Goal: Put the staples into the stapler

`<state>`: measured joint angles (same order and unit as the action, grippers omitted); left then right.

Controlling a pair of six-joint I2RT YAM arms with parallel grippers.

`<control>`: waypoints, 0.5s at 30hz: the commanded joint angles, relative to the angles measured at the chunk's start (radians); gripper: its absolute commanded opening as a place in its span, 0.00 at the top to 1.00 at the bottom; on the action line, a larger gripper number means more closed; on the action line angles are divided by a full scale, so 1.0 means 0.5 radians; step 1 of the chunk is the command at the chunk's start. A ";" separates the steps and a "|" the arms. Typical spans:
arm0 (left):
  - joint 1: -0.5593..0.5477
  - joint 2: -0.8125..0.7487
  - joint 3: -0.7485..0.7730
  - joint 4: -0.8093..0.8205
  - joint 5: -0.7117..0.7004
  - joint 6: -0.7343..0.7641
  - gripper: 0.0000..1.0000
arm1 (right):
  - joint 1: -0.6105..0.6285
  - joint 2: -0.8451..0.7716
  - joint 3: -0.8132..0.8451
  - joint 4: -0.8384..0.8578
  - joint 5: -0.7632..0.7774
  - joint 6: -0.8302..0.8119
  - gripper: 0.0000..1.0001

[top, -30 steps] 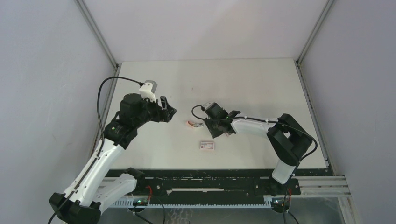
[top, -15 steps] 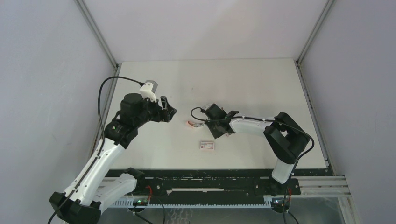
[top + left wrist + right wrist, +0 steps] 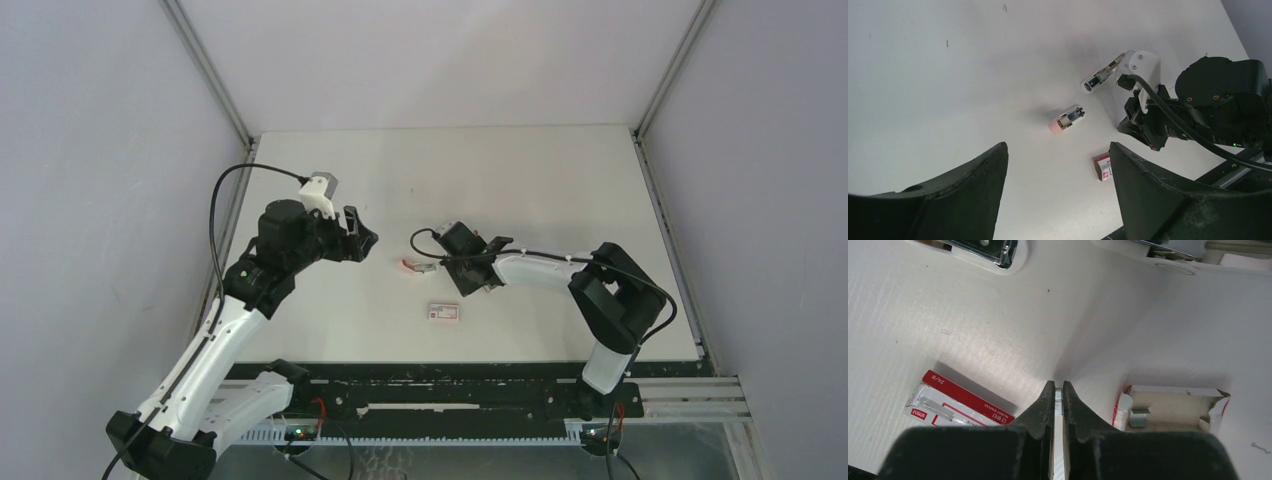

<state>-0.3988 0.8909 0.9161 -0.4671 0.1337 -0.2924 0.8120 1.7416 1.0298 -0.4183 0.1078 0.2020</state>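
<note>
The stapler [image 3: 416,265], small with a pink end, lies on the white table between my arms. It also shows in the left wrist view [image 3: 1066,119], and its chrome channel shows at the top of the right wrist view [image 3: 988,250]. My right gripper [image 3: 1058,397] is shut on a thin grey strip of staples [image 3: 1058,402] held on edge between its pads. It hovers just right of the stapler [image 3: 460,283]. My left gripper [image 3: 1058,200] is open and empty, above the table left of the stapler [image 3: 357,241].
A small white box with a red label [image 3: 444,312] lies near my right gripper, also seen in the right wrist view [image 3: 955,402] and the left wrist view [image 3: 1103,166]. A torn-open box [image 3: 1173,407] holding a short staple piece lies to its right.
My right gripper has shifted very slightly and closed on the staples. My left arm has not moved.
</note>
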 commanded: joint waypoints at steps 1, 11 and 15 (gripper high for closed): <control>0.010 -0.025 -0.031 0.041 -0.010 0.047 0.22 | 0.004 -0.126 0.072 -0.034 0.118 0.047 1.00; 0.009 -0.036 -0.032 0.041 -0.001 0.039 0.22 | 0.040 -0.025 0.154 -0.207 0.588 0.083 1.00; 0.009 -0.035 -0.032 0.041 0.007 0.039 0.22 | 0.088 0.046 0.209 -0.239 0.729 0.096 1.00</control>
<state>-0.3988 0.8898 0.9161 -0.4671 0.1341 -0.2924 0.8257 1.7340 1.0813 -0.5140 0.3454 0.2253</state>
